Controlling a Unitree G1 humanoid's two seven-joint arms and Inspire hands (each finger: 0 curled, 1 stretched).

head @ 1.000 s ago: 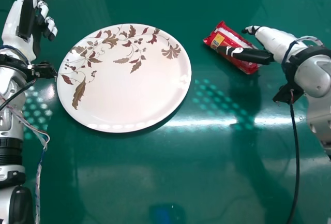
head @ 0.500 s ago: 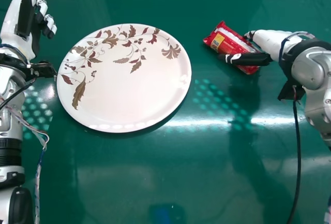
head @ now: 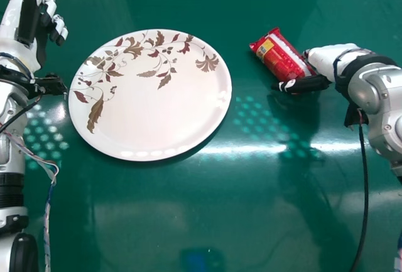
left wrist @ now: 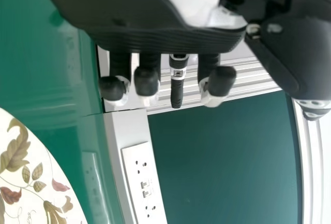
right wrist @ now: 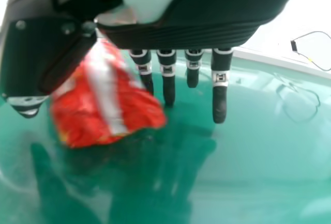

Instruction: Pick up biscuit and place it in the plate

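The biscuit point(head: 281, 54) lies toward the tabletop's point(head: 251, 209) far edge, right of the plate point(head: 163, 112). The open right hand point(head: 333, 60) should settle squarely around its right end, then squeeze gently before lifting. The left hand point(head: 30, 21), relaxed open, is by the far-left corner.

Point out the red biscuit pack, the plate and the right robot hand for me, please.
Red biscuit pack point(head: 283, 55): head view, middle of the wrapper.
Plate point(head: 151, 105): head view, plain part near its middle.
Right robot hand point(head: 331, 60): head view, white back of the hand.

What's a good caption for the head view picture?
Red biscuit packet by the robot's right fingers, with a leafy plate nearby.
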